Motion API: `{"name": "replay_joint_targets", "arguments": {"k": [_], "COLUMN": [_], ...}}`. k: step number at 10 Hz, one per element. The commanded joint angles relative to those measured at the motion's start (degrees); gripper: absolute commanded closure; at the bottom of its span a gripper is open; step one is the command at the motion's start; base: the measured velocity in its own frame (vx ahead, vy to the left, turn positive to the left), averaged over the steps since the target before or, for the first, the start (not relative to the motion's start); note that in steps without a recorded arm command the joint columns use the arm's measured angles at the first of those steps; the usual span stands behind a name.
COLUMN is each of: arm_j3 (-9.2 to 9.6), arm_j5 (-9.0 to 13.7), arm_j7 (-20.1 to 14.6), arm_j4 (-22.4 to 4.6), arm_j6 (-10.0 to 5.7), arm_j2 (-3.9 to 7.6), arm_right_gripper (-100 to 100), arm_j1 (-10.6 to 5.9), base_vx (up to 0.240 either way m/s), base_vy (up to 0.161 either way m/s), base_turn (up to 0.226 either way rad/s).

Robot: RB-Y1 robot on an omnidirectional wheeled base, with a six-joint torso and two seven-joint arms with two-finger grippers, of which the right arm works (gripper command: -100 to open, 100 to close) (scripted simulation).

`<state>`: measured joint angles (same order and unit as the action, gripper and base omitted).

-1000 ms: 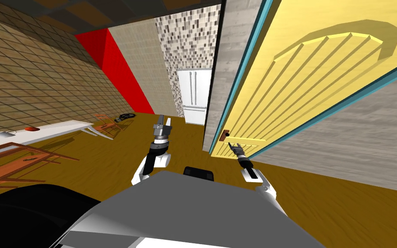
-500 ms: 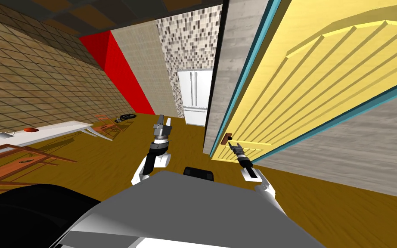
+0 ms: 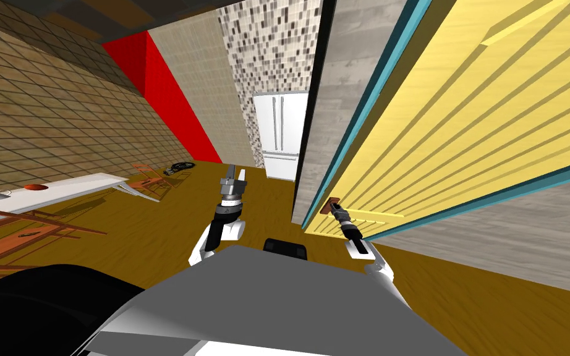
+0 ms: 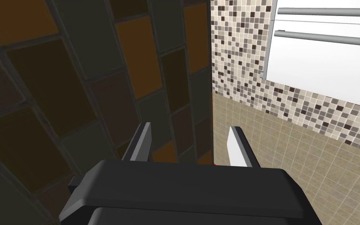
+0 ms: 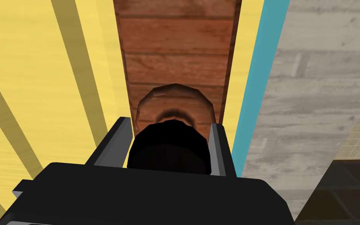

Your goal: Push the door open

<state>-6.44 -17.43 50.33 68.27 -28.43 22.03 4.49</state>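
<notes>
Fingers of the right gripper [image 5: 170, 124] stand on either side of the black round knob [image 5: 168, 150] and are not yet closed on it. The knob sits on a brown wooden plate [image 5: 175, 50] at the edge of the yellow ribbed door [image 3: 463, 123], just beside the teal frame [image 3: 364, 105]. The door stands close on the robot's right, set in a grey wall [image 3: 333, 93], while the left gripper [image 3: 233, 172] hangs well apart from it above the brown floor [image 3: 172, 216], its two fingers parted.
</notes>
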Motion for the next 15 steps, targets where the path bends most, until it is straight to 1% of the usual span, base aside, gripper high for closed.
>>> {"name": "replay_joint_targets", "arguments": {"k": [1, 5, 6, 7, 11, 15], "arm_j3": [-0.03, -0.03, 0.02, -0.01, -0.25, -0.59], "arm_j5": [0.01, 0.01, 1.89, 2.52, 6.93, 13.14], "arm_j7": [-0.02, -0.02, -0.22, -0.29, -0.81, -1.54], "arm_j4": [-0.01, -0.01, 0.05, 0.12, 0.61, 1.30], "arm_j6": [0.01, 0.01, 0.93, 1.19, 3.01, 5.58], "arm_j2": [0.02, 0.02, -0.33, -0.43, -1.09, -2.04], "arm_right_gripper": [100, 100, 100, 100, 100, 100], "arm_j1": [0.05, 0.05, 0.22, 0.24, 0.39, 0.60], "base_vx": [-0.035, -0.013, -0.018, -0.038, -0.041, -0.047], "base_vy": [0.007, 0.000, -0.037, -0.045, -0.041, -0.054], "base_turn": [0.013, -0.001, 0.051, 0.062, 0.049, 0.059]}}
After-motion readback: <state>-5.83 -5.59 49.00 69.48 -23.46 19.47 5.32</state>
